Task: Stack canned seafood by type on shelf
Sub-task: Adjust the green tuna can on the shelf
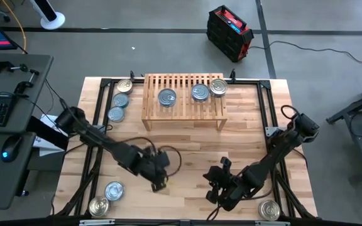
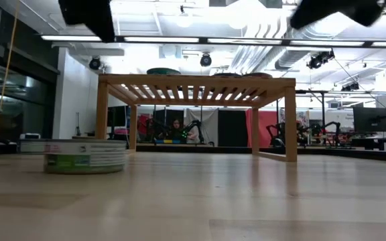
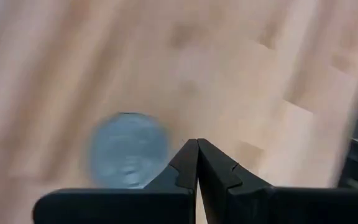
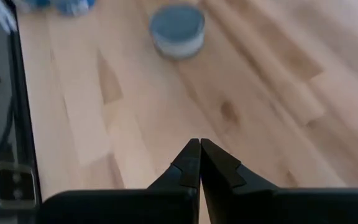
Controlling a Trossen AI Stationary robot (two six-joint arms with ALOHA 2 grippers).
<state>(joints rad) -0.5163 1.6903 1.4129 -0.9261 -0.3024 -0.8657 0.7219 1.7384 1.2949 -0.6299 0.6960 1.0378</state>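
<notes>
Both grippers, left [image 1: 158, 183] and right [image 1: 213, 194], hover clenched and empty over bare wood, near a bluish-lidded flat round tin [image 1: 114, 191] that looks rigid, slick, best pinched across its sidewall.

Four cameras around the shelf [image 1: 183, 100]

The high view looks straight down on it; the low view faces it level from the table [image 2: 246, 201] surface, sharing it with the high view; both wrist views look closely down at the tabletop before it.
</notes>
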